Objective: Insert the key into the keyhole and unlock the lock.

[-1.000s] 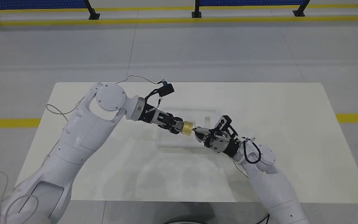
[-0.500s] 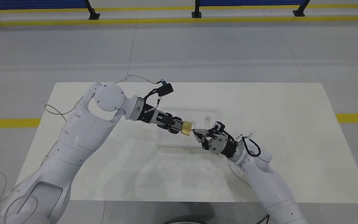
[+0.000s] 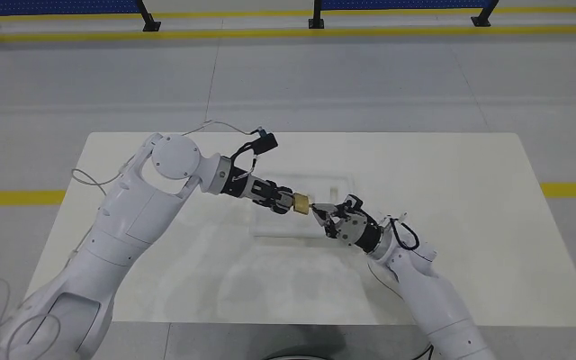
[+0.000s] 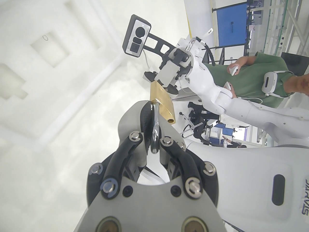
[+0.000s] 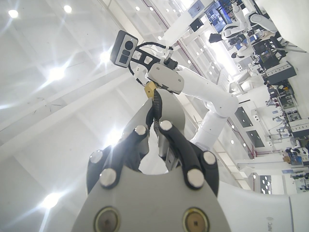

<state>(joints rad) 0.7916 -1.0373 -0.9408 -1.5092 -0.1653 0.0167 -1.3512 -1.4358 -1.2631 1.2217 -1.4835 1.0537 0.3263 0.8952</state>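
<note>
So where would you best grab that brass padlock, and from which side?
By the steel shackle, from the end opposite the padlock body, as the left gripper holds it now. The loop is thin enough to clamp, and the body's far end is left free, facing the right gripper.

Glossy brass-coloured metal lock (image 4: 162,102), shiny silver shackle (image 4: 156,129), matt white foam tray (image 3: 270,227).
</note>
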